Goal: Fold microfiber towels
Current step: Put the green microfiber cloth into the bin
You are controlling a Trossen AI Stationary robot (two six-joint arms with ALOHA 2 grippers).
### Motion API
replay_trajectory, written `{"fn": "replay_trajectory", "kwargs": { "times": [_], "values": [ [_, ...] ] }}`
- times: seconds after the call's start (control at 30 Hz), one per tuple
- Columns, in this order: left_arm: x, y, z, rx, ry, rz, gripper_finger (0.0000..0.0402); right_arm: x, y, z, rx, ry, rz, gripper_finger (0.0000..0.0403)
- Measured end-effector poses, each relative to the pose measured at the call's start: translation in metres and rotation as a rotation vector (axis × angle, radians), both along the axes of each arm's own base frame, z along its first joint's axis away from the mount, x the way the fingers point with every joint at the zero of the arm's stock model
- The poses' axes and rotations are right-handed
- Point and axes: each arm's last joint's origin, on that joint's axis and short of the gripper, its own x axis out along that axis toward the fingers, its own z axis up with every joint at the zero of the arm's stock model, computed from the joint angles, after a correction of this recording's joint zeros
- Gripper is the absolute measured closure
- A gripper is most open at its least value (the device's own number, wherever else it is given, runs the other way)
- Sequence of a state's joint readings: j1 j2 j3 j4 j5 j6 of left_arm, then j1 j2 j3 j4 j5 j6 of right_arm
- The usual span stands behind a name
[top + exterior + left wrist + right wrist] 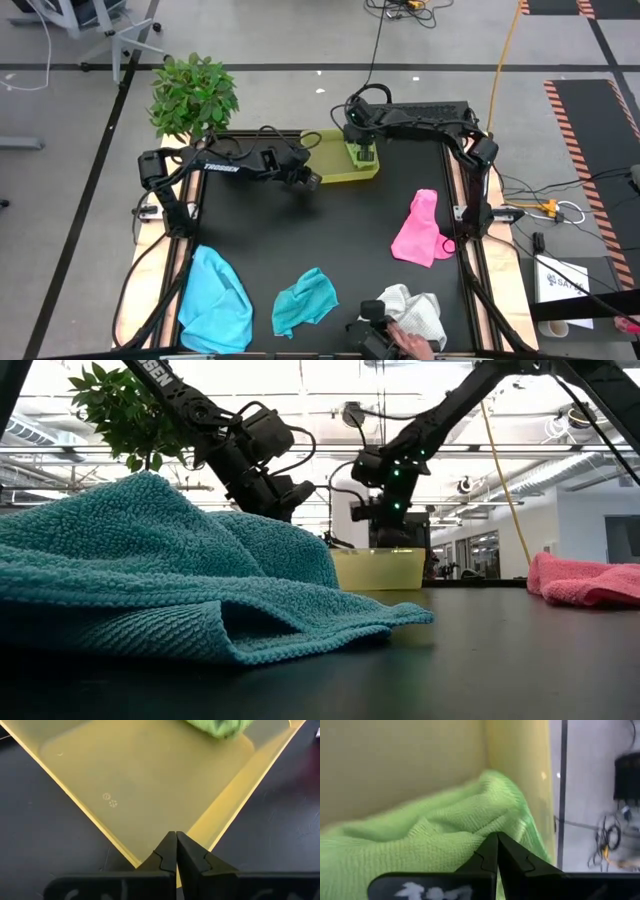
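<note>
Right gripper (496, 851) shut, down on green towel (435, 840) in tray (352, 172); can't tell if pinching it. Left gripper (176, 851) shut, empty, over near tray corner. Step looks like putting folded green away. Next: let go, lift, fetch pink towel (420, 230).

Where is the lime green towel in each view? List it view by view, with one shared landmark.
High view: lime green towel at the right end of the yellow-green tray.
Low view: not visible; only the tray's wall shows.
Left wrist view: at the top edge.
Right wrist view: fills the foreground.
Shared landmark: the tray.
</note>
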State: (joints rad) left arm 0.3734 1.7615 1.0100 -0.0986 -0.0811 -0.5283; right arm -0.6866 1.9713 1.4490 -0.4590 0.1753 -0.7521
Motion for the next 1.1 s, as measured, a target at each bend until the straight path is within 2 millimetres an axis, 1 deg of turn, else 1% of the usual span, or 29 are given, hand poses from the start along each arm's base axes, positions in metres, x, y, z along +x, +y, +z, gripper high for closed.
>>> {"fn": "replay_trajectory", "kwargs": {
  "times": [0.1, 0.17, 0.27, 0.37, 0.53, 0.63, 0.7, 0.77, 0.97, 1.1],
  "values": [
    [0.0, 0.0, 0.0, 0.0, 0.0, 0.0, 0.0389, 0.001, 0.003, 0.0, 0.025, -0.014, -0.008, 0.0403],
    [0.0, 0.0, 0.0, 0.0, 0.0, 0.0, 0.0395, -0.001, 0.005, 0.004, 0.03, -0.012, -0.015, 0.0403],
    [0.0, 0.0, 0.0, 0.0, 0.001, 0.0, 0.0398, -0.002, 0.01, 0.017, 0.027, -0.042, -0.027, 0.0403],
    [0.0, 0.0, 0.0, 0.0, 0.001, 0.0, 0.039, -0.005, 0.014, 0.029, 0.047, -0.083, -0.039, 0.0403],
    [0.0, 0.0, 0.0, 0.0, 0.001, 0.0, 0.0397, -0.012, 0.019, 0.059, 0.028, -0.185, -0.092, 0.0403],
    [0.001, 0.0, 0.0, 0.006, -0.008, -0.002, 0.0397, -0.017, 0.022, 0.072, 0.081, -0.278, -0.103, 0.0403],
    [0.001, 0.0, 0.002, 0.021, -0.022, -0.013, 0.0391, -0.018, 0.023, 0.075, 0.119, -0.312, -0.118, 0.0403],
    [0.0, -0.001, 0.008, 0.037, -0.035, -0.015, 0.0387, -0.019, 0.025, 0.074, 0.145, -0.308, -0.144, 0.0403],
    [-0.012, -0.013, 0.045, 0.143, -0.057, -0.006, 0.0398, -0.018, 0.036, 0.075, 0.195, -0.295, -0.176, 0.0403],
    [-0.023, -0.023, 0.067, 0.15, -0.084, -0.001, 0.0386, -0.015, 0.039, 0.075, 0.202, -0.3, -0.172, 0.0403]
  ]
}}
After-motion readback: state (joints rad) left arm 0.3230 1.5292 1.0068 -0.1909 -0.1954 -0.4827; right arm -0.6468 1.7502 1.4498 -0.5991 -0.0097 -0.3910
